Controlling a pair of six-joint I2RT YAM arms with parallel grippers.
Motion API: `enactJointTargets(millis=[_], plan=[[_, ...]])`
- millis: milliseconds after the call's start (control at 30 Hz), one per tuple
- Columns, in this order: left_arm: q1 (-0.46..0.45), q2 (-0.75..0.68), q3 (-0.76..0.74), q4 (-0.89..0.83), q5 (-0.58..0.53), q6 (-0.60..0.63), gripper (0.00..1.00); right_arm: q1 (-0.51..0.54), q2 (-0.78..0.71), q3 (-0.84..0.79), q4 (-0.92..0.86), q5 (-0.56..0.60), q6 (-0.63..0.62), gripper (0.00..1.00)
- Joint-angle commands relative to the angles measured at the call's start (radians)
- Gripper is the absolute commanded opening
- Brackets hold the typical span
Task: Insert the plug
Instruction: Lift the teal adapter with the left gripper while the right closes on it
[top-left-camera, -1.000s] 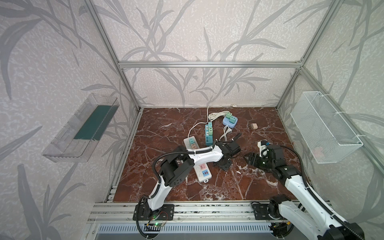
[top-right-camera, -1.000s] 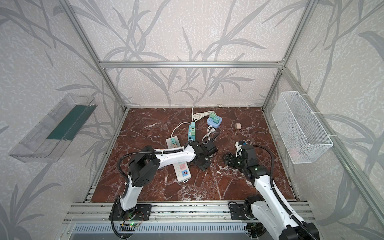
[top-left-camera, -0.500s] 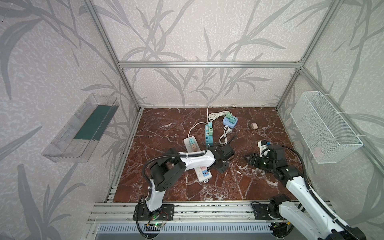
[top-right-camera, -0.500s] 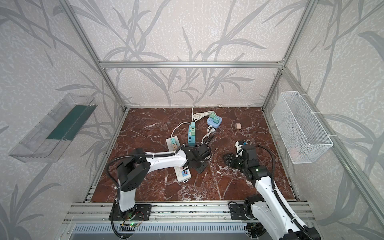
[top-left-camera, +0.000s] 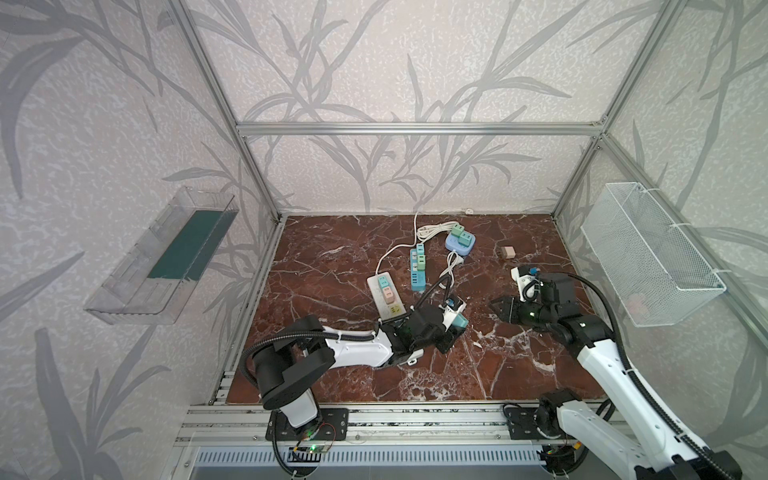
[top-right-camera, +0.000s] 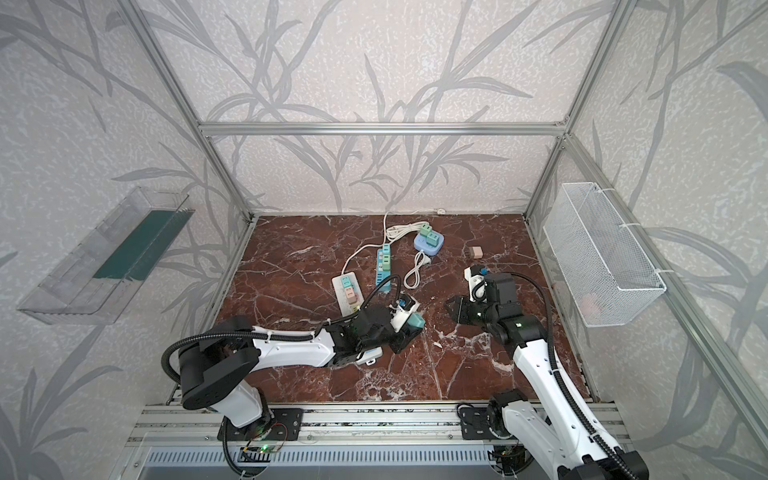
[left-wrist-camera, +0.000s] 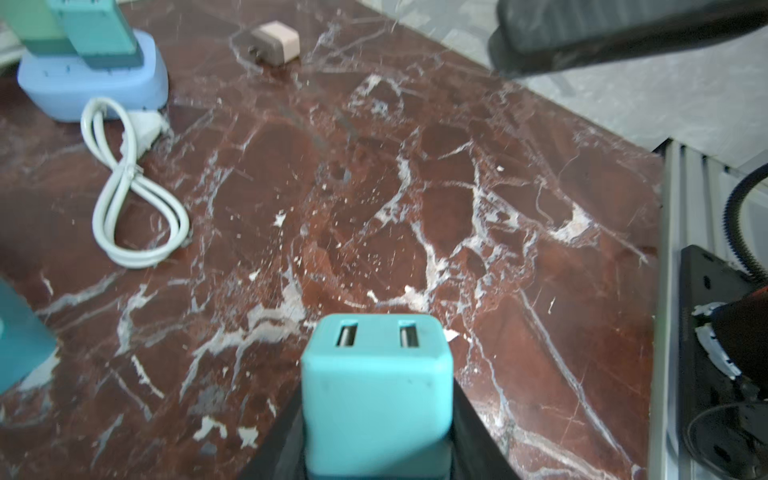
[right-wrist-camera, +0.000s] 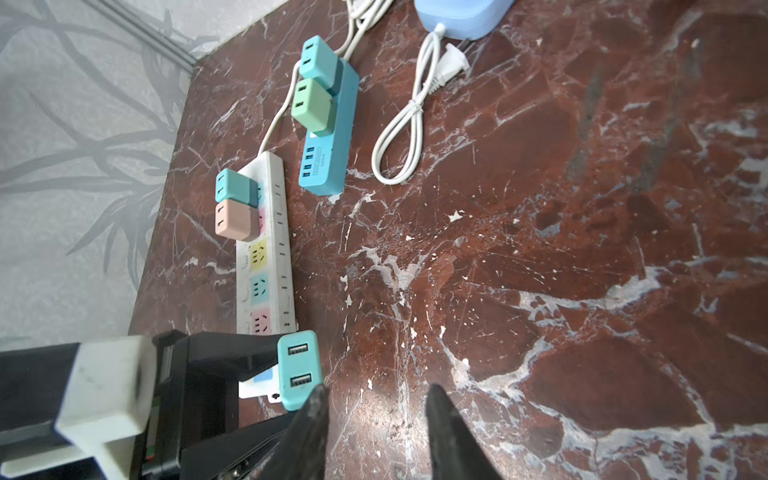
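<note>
**Clerk:** Ground entry: red-veined marble tabletop (top-left-camera: 332, 266), set in a leaf-papered booth of aluminium framing. Nearest lot?

**Checker:** Left gripper (top-left-camera: 456, 327), jaws clamped on the flanks of the teal plug (left-wrist-camera: 376, 386). USB face in view of the wrist camera; prongs hidden. Location: just off the near end of the white power strip (right-wrist-camera: 280, 232), likely staged for one of its free sockets.

**Clerk:** Opposite it?

**Checker:** Right gripper (right-wrist-camera: 376, 399), jaws parted, bare marble between them, both tips clear of the plug. Holds nothing; judged a helper for re-gripping or steadying.

**Clerk:** Strip's condition?

**Checker:** Two adapters seated at its far end; yellow, teal and pink sockets vacant toward the near end, hence the plug's station there.

**Clerk:** Beyond?

**Checker:** Blue power strip (right-wrist-camera: 332, 137) bearing two adapters; looped white cord (right-wrist-camera: 414, 106) beside it; lilac cube socket (left-wrist-camera: 95, 89) with two more. Beige adapter (left-wrist-camera: 276, 41) lies loose, well apart on the right.

**Clerk:** Walls?

**Checker:** Clear tray (top-left-camera: 124, 299) left, wire basket (top-left-camera: 648, 257) right, neither near the work.
</note>
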Motion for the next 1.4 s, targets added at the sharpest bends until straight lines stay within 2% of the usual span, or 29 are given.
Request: enactJointTargets(millis=[0, 133, 333, 600, 833, 967, 1033, 1133, 1200, 1367], plan=[[-0.008, -0.008, -0.021, 0.180, 0.058, 0.104, 0.23, 0.041, 0.034, 0.059, -0.058, -0.046, -0.048, 0.49], [-0.011, -0.012, -0.009, 0.140, 0.086, 0.137, 0.23, 0.124, 0.081, 0.089, -0.069, -0.042, -0.071, 0.57], [-0.022, -0.024, -0.004, 0.110, 0.086, 0.162, 0.23, 0.187, 0.144, 0.083, -0.012, -0.029, -0.043, 0.58], [-0.029, -0.037, -0.003, 0.103, 0.060, 0.187, 0.23, 0.219, 0.197, 0.054, 0.047, -0.073, -0.023, 0.45], [-0.030, -0.038, -0.003, 0.111, 0.031, 0.208, 0.23, 0.240, 0.168, -0.012, 0.064, -0.023, -0.003, 0.45], [-0.029, -0.043, -0.006, 0.114, 0.018, 0.228, 0.23, 0.241, 0.160, -0.025, 0.062, -0.033, -0.001, 0.44], [-0.030, -0.044, -0.006, 0.115, 0.015, 0.232, 0.23, 0.241, 0.158, -0.032, 0.077, -0.041, 0.011, 0.40], [-0.029, -0.045, -0.006, 0.118, 0.012, 0.235, 0.23, 0.241, 0.150, -0.041, 0.111, -0.061, 0.033, 0.27], [-0.030, -0.048, -0.007, 0.117, 0.008, 0.238, 0.26, 0.241, 0.145, -0.041, 0.127, -0.072, 0.047, 0.18], [-0.032, -0.066, -0.017, 0.110, -0.070, 0.229, 0.55, 0.241, 0.115, -0.037, 0.144, -0.069, 0.070, 0.09]])
